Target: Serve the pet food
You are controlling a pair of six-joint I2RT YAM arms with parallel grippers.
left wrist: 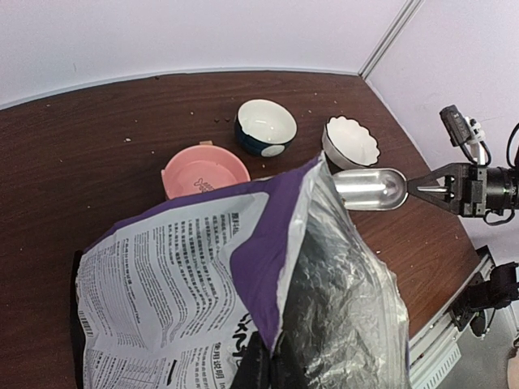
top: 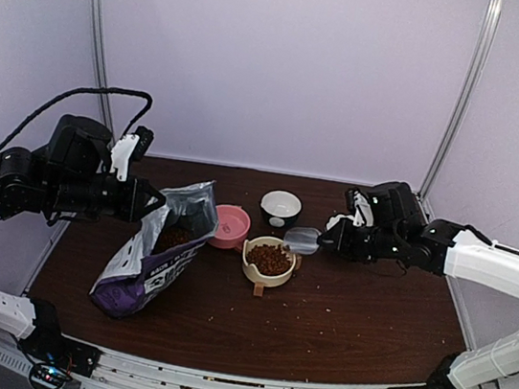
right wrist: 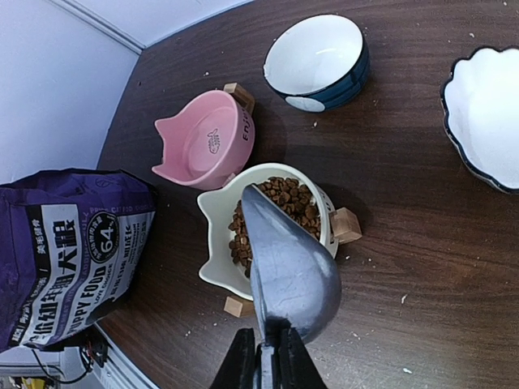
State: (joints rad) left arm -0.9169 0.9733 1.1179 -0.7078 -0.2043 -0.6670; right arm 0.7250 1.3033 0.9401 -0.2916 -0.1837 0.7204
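Desk (top: 368, 316): dark brown wood, with loose crumbs (top: 320, 282) scattered near the bowls.
Pet food (top: 270, 259): a heap of reddish-brown kibble fills the cream bowl (top: 251, 269) at mid-desk; more kibble shows inside the open mouth of the bag (top: 147, 271).
Bag: purple and white, printed "HAPPY FOOD", lying tilted left of the bowls with its mouth towards them; in the left wrist view its raised flap hides the cream bowl.
Pink bowl (top: 230, 226): just beside the cream bowl, between it and the bag's mouth.
Blue-and-white bowl (top: 280, 205): behind the cream bowl, apart from it.
Scalloped white bowl (right wrist: 486, 113): right of the blue-and-white one; the right arm covers it in the top view.
Scoop (right wrist: 288, 259): silver metal, its tip reaching over the cream bowl's rim above the kibble; whether it touches the kibble cannot be told.
Right hand (right wrist: 268, 366): closed around the scoop's handle, level with the bowl's right side.
Left hand (top: 150, 200): clamped on the bag's upper edge, holding the mouth up.
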